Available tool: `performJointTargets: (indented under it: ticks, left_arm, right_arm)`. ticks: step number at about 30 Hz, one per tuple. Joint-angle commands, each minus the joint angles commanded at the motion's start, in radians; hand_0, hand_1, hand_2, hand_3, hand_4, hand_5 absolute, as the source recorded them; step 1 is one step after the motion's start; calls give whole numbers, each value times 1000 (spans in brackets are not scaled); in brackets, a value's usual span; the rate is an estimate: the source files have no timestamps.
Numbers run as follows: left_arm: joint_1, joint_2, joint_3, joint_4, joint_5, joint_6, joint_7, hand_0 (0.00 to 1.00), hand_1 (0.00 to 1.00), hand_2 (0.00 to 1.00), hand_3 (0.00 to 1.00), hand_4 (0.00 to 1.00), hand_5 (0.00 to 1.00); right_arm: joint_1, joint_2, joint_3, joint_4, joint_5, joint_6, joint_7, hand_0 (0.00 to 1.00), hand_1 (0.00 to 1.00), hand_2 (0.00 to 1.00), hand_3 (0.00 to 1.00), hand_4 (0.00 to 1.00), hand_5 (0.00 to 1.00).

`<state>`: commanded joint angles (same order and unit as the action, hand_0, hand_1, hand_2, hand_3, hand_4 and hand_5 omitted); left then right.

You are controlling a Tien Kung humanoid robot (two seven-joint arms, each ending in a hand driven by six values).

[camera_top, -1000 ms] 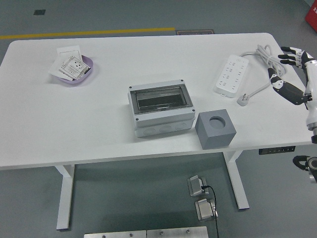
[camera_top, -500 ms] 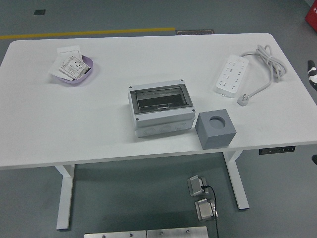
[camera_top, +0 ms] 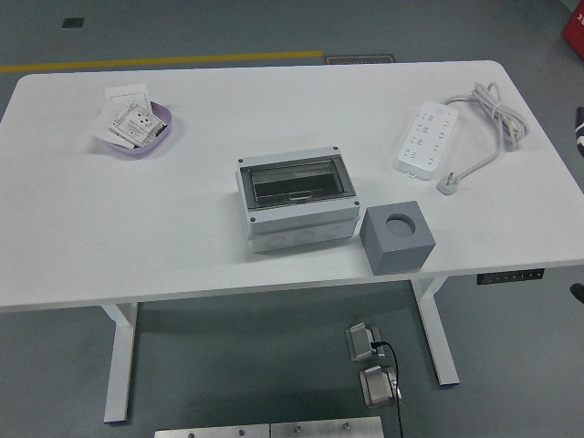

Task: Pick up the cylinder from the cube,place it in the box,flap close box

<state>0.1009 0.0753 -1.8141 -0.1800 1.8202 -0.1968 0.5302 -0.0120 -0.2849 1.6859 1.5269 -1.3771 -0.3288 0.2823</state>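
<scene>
Right hand [camera_top: 579,128]: only a dark sliver shows at the right edge of the frame; finger state cannot be told. Upper left, a purple dish [camera_top: 153,130] holds paper packets. Centre, the box [camera_top: 297,201] sits with its clear flap down. Just right, touching, the grey cube [camera_top: 398,237] shows an empty round hole; cylinder not visible. Upper right, a power strip [camera_top: 427,139].
</scene>
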Motion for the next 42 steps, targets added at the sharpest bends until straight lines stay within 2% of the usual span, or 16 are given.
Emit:
performJointTargets:
  ticks: [42]
  left_arm:
    - [6,-2,13,0,-19,3,7,781,778,750,587,703,79]
  right_arm:
    - [6,14,-17,-27,-4,3,10,745,638,672,772,742,223]
